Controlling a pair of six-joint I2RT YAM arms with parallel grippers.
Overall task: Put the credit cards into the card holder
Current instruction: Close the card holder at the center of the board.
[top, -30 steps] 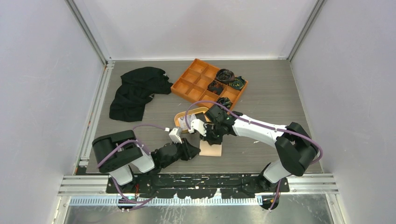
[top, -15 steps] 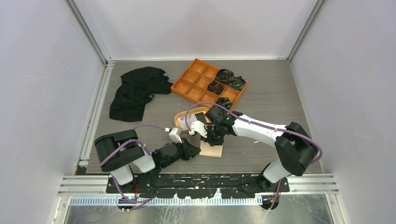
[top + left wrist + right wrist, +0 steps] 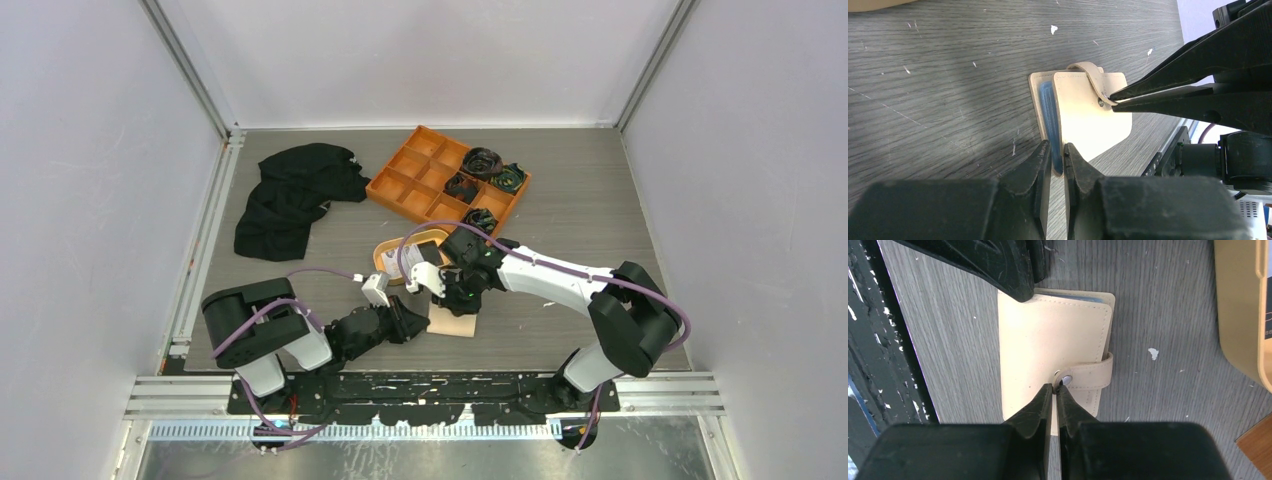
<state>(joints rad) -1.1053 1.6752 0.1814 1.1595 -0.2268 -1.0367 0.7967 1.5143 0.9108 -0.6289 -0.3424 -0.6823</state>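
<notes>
Card holder [image 3: 1048,340]: closed and flat on the grey bench [image 3: 580,200], near its front edge between the two arms, its strap [image 3: 1093,376] folded over one side to the snap [image 3: 1064,374].
Cards [image 3: 1047,112]: blue edges showing between the holder's covers.
Left tool [image 3: 1054,152]: fingers narrowed to a slit, pinching the holder's edge where the cards show.
Right tool [image 3: 1057,388]: fingers nearly together, tips at the metal snap.
Oval dish [image 3: 386,257]: just behind the holder, a white card [image 3: 424,243] lying in it.
Divided tray [image 3: 400,185]: farther back, dark coiled items in its right compartments.
Black cloth [image 3: 290,195]: back left, well apart.
</notes>
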